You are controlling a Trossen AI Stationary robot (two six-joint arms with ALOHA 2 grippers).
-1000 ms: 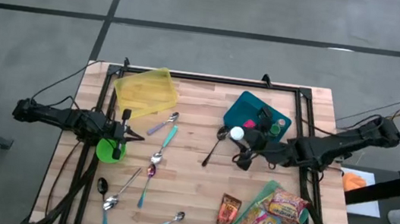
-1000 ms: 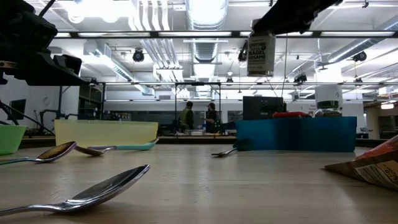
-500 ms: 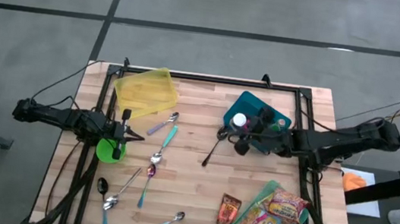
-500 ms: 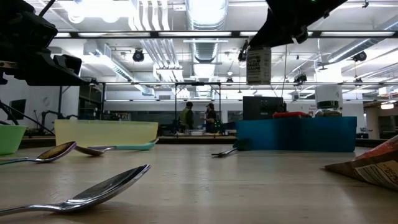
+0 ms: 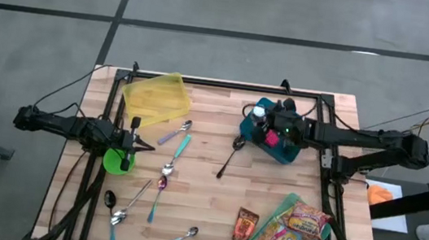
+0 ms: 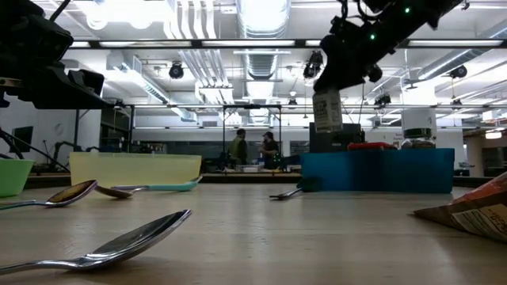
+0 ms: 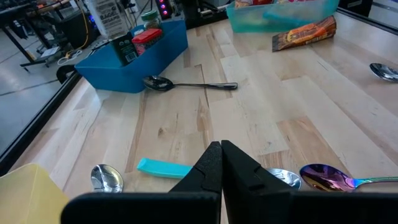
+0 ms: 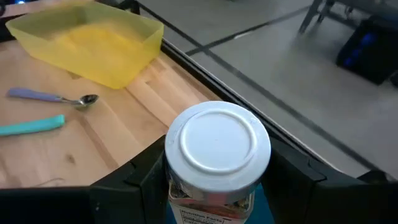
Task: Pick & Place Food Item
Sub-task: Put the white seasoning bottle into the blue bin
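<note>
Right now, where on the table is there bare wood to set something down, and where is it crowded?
Bare wood lies between the black spoon and the snack packet, and between the yellow tray and the blue bin. Crowded: the spoons near the green cup, the snack bag corner, and the bin, where the right gripper holds a white-capped bottle.

table (image 5: 205,193): pale matt wood; spoons (image 5: 166,169): glossy metal; tray (image 5: 156,98): translucent yellow plastic
</note>
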